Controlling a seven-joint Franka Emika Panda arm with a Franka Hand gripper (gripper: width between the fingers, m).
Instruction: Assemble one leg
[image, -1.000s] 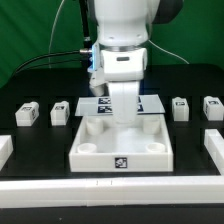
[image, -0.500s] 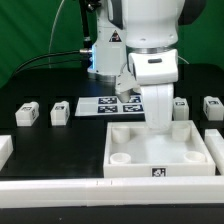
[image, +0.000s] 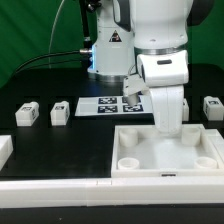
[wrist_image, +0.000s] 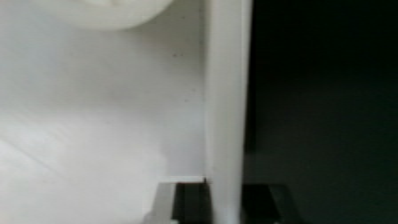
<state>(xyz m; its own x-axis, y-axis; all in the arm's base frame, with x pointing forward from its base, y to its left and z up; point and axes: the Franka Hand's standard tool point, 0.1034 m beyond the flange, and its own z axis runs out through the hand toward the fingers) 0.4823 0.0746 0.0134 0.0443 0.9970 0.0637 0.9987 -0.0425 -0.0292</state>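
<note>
My gripper (image: 168, 128) is shut on the back wall of the large white tray-like piece (image: 200, 160), which lies flat on the black table at the exterior view's right. In the wrist view the thin white wall (wrist_image: 228, 120) runs between my two dark fingers (wrist_image: 191, 205), with the gripper (wrist_image: 228, 205) straddling it. A round corner hole (wrist_image: 116, 12) shows on the tray's inner side. Two legs (image: 27, 114) (image: 60, 112), small white blocks with tags, stand at the left. Another leg (image: 212, 106) stands at the right, behind the tray.
The marker board (image: 108, 105) lies flat behind the tray, partly hidden by my arm. A long white rail (image: 60, 188) runs along the front edge. A white block (image: 5, 150) sits at the far left. The robot base (image: 108, 50) stands at the back.
The gripper has moved toward the exterior view's right, still shut on the tray-like piece's wall, and the tray has slid right with it. The legs have not moved.
</note>
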